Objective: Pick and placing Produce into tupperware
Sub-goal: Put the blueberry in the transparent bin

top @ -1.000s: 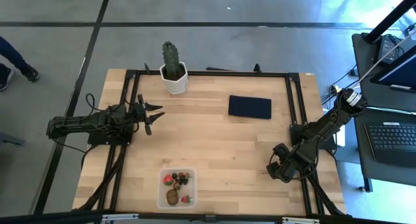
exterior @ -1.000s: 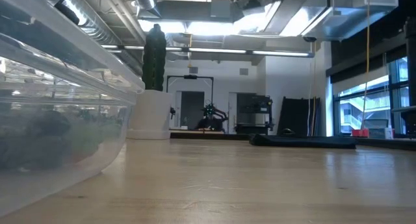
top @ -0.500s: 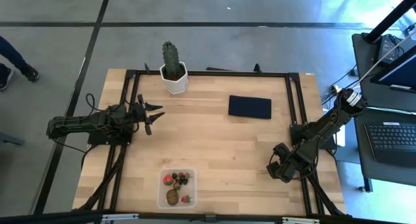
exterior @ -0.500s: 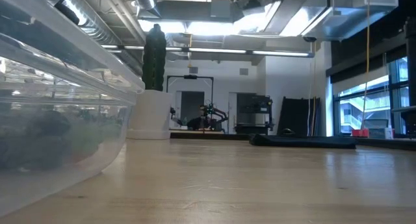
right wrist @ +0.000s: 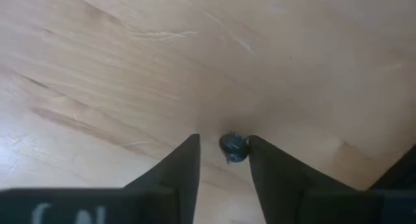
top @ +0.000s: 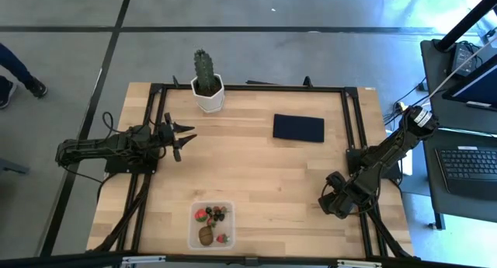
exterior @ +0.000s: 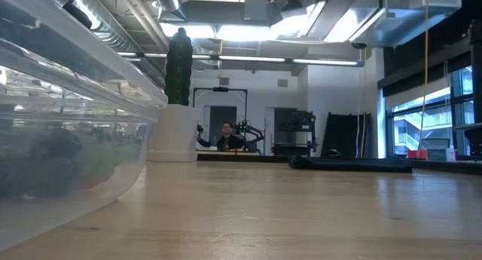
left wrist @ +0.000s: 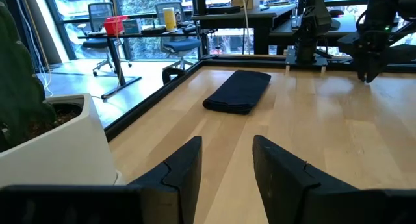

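The clear tupperware (top: 211, 225) stands by the table's near edge and fills the low view's left side (exterior: 68, 139). Inside it lie red strawberries (top: 201, 215), dark berries and a brown kiwi (top: 205, 235). One dark berry (right wrist: 233, 148) rests on the bare wood at the near right. My right gripper (right wrist: 224, 143) points straight down over it, open, with one finger on each side. The berry sits close against one fingertip (right wrist: 255, 146), with a gap to the other. In the high view this gripper (top: 330, 206) hides the berry. My left gripper (top: 186, 140) waits open at the table's left. My right gripper comes at the dark berry from above, its fingers pointing down on either side of it. The berry lies on the table next to one fingertip (right wrist: 255, 146); I cannot tell whether that finger touches it. The other finger stands clear of it.
A green cactus in a white pot (top: 207, 85) stands at the far edge. A flat dark navy rectangle (top: 298, 128) lies far right of centre. Bare wood lies between the tupperware and my right gripper. A black frame rail (top: 353, 136) runs along the table's right side.
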Action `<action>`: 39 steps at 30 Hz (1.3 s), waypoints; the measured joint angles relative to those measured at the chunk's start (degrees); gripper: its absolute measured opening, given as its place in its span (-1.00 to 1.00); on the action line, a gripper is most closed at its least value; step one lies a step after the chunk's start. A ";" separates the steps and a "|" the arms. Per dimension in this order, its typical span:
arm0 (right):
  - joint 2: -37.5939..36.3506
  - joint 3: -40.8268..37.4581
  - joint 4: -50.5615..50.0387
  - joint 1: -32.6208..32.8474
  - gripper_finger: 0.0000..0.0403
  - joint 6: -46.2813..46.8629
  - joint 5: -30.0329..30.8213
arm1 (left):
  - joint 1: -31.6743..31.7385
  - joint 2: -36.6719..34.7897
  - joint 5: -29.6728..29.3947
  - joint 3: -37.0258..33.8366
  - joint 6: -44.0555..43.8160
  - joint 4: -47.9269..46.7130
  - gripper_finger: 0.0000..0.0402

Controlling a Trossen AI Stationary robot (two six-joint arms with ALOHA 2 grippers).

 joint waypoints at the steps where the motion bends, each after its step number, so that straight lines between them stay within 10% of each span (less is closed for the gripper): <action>1: 0.00 0.00 0.17 0.01 -0.36 -0.02 0.00 | 0.00 -0.02 0.01 0.00 0.00 0.00 -0.35; 25: -0.07 0.00 0.48 0.03 -0.74 0.57 1.00 | -0.02 -0.02 0.00 0.00 0.00 0.01 -0.35; 39: -0.04 -0.04 34.59 -5.74 -0.74 -25.49 25.43 | -0.02 -0.01 -0.01 0.00 0.48 0.02 -0.35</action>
